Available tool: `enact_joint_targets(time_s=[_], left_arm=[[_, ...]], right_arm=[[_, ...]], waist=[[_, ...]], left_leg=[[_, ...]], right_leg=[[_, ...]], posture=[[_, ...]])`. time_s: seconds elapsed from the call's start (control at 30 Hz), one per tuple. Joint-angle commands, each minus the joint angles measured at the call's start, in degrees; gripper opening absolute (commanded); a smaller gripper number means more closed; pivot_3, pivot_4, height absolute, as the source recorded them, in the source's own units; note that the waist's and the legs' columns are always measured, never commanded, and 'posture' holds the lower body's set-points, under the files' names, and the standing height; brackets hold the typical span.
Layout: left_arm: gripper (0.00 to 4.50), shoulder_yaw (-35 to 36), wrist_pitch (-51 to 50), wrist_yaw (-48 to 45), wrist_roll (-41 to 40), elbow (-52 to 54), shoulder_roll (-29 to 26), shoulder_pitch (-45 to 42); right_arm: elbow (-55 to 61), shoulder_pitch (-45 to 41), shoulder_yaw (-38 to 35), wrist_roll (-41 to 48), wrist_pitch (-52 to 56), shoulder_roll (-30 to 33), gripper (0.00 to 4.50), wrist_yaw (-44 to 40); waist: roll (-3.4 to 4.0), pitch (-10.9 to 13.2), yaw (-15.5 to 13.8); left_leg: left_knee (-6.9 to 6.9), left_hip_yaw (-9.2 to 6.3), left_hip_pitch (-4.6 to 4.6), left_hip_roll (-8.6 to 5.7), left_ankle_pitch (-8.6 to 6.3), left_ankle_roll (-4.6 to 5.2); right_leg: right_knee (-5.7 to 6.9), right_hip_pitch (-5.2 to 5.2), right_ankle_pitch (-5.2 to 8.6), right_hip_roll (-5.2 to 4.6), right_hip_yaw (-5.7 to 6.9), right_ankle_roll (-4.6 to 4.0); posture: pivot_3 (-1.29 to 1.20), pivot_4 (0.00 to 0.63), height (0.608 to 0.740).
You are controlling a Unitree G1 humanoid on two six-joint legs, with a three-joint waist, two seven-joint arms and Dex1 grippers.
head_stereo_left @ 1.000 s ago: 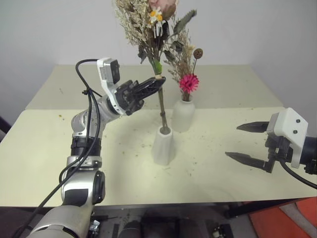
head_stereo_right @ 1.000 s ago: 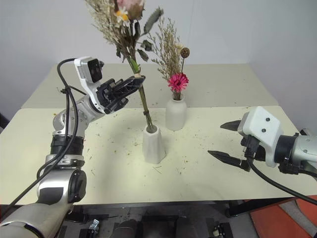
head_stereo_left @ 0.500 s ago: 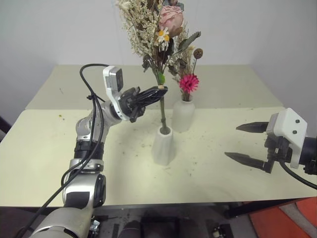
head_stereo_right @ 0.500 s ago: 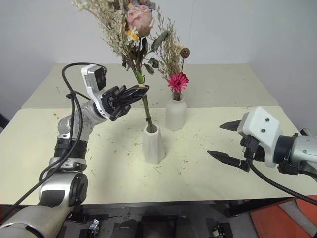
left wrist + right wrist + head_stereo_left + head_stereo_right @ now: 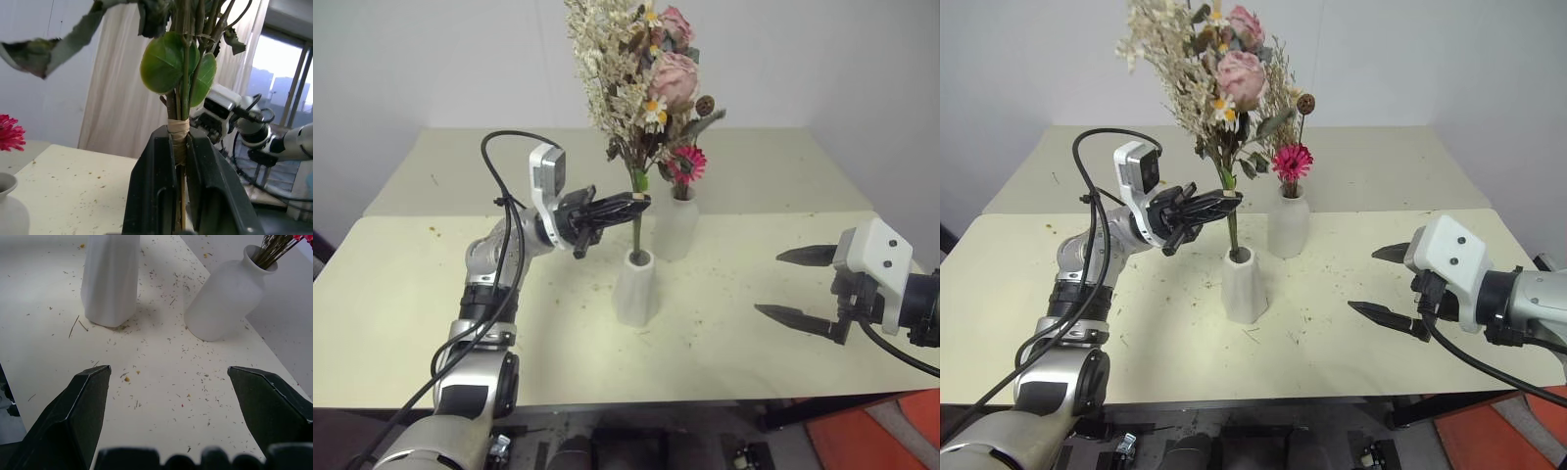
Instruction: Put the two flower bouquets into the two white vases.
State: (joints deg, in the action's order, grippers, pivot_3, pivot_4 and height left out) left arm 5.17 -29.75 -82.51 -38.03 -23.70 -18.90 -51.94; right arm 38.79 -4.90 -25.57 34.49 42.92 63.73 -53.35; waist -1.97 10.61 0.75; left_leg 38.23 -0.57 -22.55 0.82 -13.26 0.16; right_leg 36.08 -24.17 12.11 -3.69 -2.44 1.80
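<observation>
Already the rose bouquet (image 5: 641, 73) is clamped at its bound stem by the closed left gripper (image 5: 641, 201), held upright directly above the tapered vase (image 5: 636, 289); the right gripper (image 5: 793, 289) is spread wide and empty.

- Two white vases: a tapered vase (image 5: 635, 290) in front, a bottle vase (image 5: 675, 228) just behind it
- Two bouquets: a bushy bouquet (image 5: 641, 78) with its stems in the tapered vase, a slim bouquet (image 5: 686, 163) in the bottle vase
- Two dusty-pink roses (image 5: 673, 73) in the bushy bouquet
- One bright pink flower (image 5: 1292, 160) and one brown pod (image 5: 1305, 102) in the slim one
- Two grippers: the left gripper (image 5: 636, 202), the right gripper (image 5: 791, 286)
- Two tables: the near table (image 5: 401, 323), the far table (image 5: 460, 162) behind it
</observation>
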Motion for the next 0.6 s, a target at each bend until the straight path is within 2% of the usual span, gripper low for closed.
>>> enact_joint_targets(time_s=[0.03,0.37,0.6], left_arm=[[0.07,-0.56,3.0,0.47,1.54,0.54,0.14,0.18],[0.07,-1.84,6.35,-1.06,3.34,0.83,0.28,1.69],[0.07,-1.99,6.02,-2.12,3.26,2.26,-0.21,2.37]], right_arm=[[0.25,-0.1,-1.17,-0.36,-1.23,-0.18,4.5,0.54],[0.29,-0.42,-1.4,0.48,-0.69,0.15,4.5,0.09],[0.03,-1.8,-3.59,5.63,0.28,0.11,4.5,-1.85]], waist=[[0.0,0.0,-0.01],[0.0,0.0,0.01],[0.0,0.0,-0.03]], left_leg=[[0.0,0.0,0.0,0.0,0.0,0.0],[0.01,0.0,-0.01,0.0,-0.01,0.01],[0.02,0.0,-0.01,0.01,-0.01,0.02]], right_leg=[[0.0,0.0,0.0,0.0,0.0,0.0],[0.01,-0.01,-0.01,0.0,0.0,-0.02],[0.0,0.0,-0.01,0.0,0.0,-0.01]], posture=[[0.0,0.15,0.74],[0.0,0.15,0.74],[0.0,0.15,0.74]])
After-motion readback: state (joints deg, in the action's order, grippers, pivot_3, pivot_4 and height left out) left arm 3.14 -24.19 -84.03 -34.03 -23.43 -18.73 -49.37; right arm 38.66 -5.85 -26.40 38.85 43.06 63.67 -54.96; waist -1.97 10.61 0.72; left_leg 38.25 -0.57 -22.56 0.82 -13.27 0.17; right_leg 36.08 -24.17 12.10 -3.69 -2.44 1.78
